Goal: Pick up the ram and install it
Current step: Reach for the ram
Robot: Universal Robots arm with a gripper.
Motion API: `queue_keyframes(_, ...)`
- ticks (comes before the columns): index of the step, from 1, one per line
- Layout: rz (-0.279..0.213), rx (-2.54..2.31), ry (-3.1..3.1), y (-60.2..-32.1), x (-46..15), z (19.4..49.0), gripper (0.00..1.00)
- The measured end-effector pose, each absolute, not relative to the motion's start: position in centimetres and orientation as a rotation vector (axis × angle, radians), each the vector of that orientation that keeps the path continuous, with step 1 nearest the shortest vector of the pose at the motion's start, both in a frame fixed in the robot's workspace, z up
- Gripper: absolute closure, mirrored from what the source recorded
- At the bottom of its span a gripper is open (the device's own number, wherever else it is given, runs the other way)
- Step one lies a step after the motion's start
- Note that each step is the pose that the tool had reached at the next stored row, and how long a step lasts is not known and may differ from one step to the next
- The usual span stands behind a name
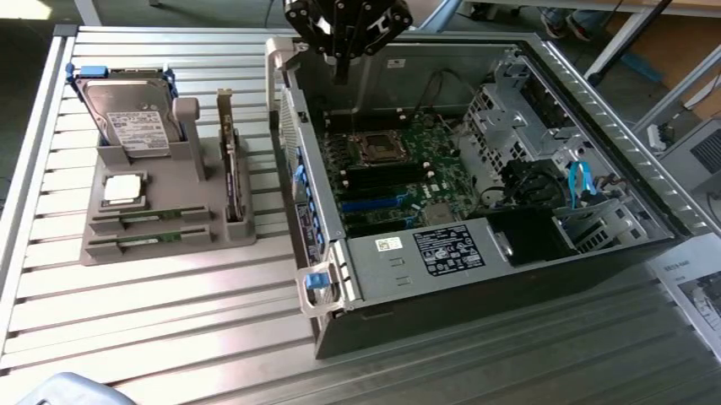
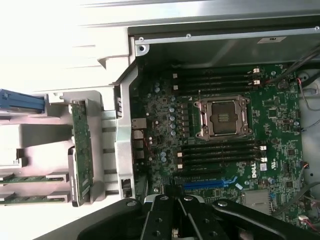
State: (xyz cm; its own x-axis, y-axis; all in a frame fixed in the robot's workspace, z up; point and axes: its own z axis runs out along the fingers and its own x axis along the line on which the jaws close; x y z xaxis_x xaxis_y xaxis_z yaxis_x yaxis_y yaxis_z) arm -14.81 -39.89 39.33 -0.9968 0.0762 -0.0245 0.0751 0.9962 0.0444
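It was a workshop or lab: an opened black computer case [image 1: 507,295] lay on a slatted metal bench [image 1: 169,312] beside a grey parts rack [image 1: 194,135].

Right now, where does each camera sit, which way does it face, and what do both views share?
Exterior view: off the arm, high up, looking down at an angle over the slatted table, the grey holder and the open computer case; the tool hangs above the case.
Wrist view: on the wrist, looking down into the case at the motherboard; the shut tool's dark fingers show.
Shared: the empty processor socket, the two ram sticks in the holder, the expansion card.
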Motion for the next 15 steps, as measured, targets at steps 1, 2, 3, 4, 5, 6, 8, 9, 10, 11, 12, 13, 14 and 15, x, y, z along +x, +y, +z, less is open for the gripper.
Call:
queue_keyframes(1, 0.068, 0.118, 3.112, -39.9, -15.0, 39.3, 0.9)
queue_keyframes(2, 0.068, 0.118, 3.113, -39.9, -15.2, 39.3, 0.9)
queue_keyframes(3, 0.068, 0.118, 3.112, -39.9, -15.3, 39.3, 0.9)
queue_keyframes(4, 0.068, 0.118, 3.113, -39.9, -15.5, 39.3, 0.9)
queue_keyframes(5, 0.068, 0.118, 3.112, -39.9, -15.7, 39.3, 0.9)
queue_keyframes(6, 0.068, 0.118, 3.112, -39.9, -15.8, 39.3, 0.9)
queue_keyframes(8, 0.068, 0.118, 3.112, -39.9, -16.1, 39.3, 0.9)
queue_keyframes(9, 0.068, 0.118, 3.113, -39.9, -16.3, 39.3, 0.9)
queue_keyframes(10, 0.068, 0.118, 3.112, -39.9, -16.4, 39.3, 0.9)
queue_keyframes(11, 0.068, 0.118, 3.112, -39.9, -16.6, 39.3, 0.9)
queue_keyframes(12, 0.068, 0.118, 3.112, -39.9, -16.7, 39.3, 0.9)
queue_keyframes(13, 0.068, 0.118, 3.112, -39.9, -16.9, 39.3, 0.9)
queue_keyframes(14, 0.068, 0.118, 3.112, -39.9, -17.0, 39.3, 0.9)
queue_keyframes(15, 0.068, 0.118, 3.112, -39.9, -17.2, 39.3, 0.9)
